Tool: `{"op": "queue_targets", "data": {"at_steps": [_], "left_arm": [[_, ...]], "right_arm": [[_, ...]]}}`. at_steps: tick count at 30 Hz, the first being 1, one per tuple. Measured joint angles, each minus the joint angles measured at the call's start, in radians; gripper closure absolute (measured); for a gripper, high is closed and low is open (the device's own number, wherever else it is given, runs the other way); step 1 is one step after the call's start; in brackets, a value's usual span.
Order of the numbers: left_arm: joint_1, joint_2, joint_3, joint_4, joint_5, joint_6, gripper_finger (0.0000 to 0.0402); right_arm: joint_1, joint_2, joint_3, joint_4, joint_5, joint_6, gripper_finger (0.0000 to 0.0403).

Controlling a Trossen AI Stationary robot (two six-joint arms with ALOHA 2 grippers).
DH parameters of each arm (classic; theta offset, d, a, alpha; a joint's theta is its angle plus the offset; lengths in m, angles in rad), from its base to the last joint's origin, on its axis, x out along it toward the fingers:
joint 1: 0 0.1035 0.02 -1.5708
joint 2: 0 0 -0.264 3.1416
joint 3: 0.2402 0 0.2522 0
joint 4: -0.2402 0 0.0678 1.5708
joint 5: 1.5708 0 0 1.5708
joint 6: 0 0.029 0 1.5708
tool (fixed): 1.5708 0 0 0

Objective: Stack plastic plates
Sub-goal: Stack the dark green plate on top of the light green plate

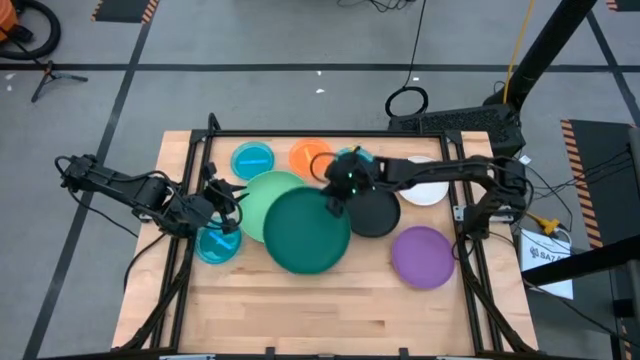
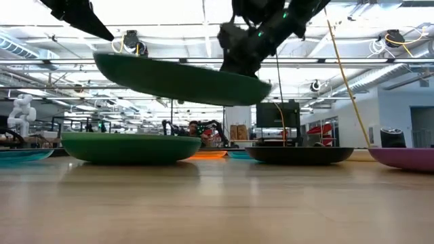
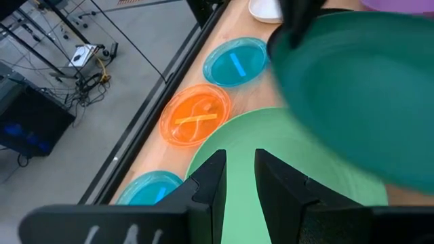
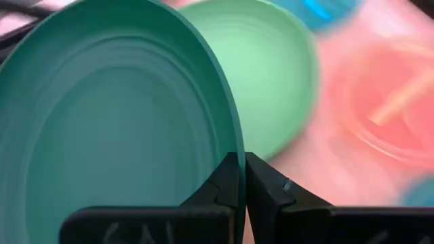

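My right gripper (image 1: 336, 198) is shut on a large dark green plate (image 1: 308, 232), which hangs in the air above the table (image 2: 180, 78). Below it and partly covered, a light green plate (image 1: 262, 195) rests on its base on the wood (image 2: 129, 146). My left gripper (image 1: 222, 207) waits at the table's left, above the light green plate's edge. Its fingers (image 3: 239, 161) stand slightly open with nothing between them. A small blue plate (image 1: 217, 245) lies just near of it. My right gripper pinches the dark green plate's rim (image 4: 230, 146) between its two fingers, on the plate's far right side (image 1: 333, 205). The fingers come slanting down from the table's right. The plate is lifted clear and slightly tilted, hollow side up (image 2: 203, 83).
A black plate (image 1: 378, 215), a purple plate (image 1: 422, 257) and a white plate (image 1: 428, 192) lie on the right half. An orange plate (image 1: 308, 156) and blue plates (image 1: 253, 160) sit along the far edge. The near strip of the table (image 1: 320, 310) is bare wood.
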Motion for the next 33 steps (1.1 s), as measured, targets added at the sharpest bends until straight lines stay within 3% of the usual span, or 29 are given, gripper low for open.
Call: {"op": "queue_targets", "data": {"at_steps": [6,11,23,33], "left_arm": [[0.0,0.0,0.0,0.0,-0.003,0.0,0.0316],[0.0,0.0,0.0,0.0,-0.004,0.0,0.0316],[0.002,0.0,0.0,0.0,-0.015,-0.003,0.0316],[0.002,0.0,0.0,0.0,-0.018,-0.017,0.0316]], "right_arm": [[-0.098,0.018,0.0,0.048,0.014,0.118,0.0397],[-0.129,0.038,-0.001,0.047,0.126,0.15,0.0396],[-0.137,0.111,0.0,0.204,0.129,0.223,0.0392],[-0.136,0.117,0.001,0.229,0.179,0.234,0.0305]]}}
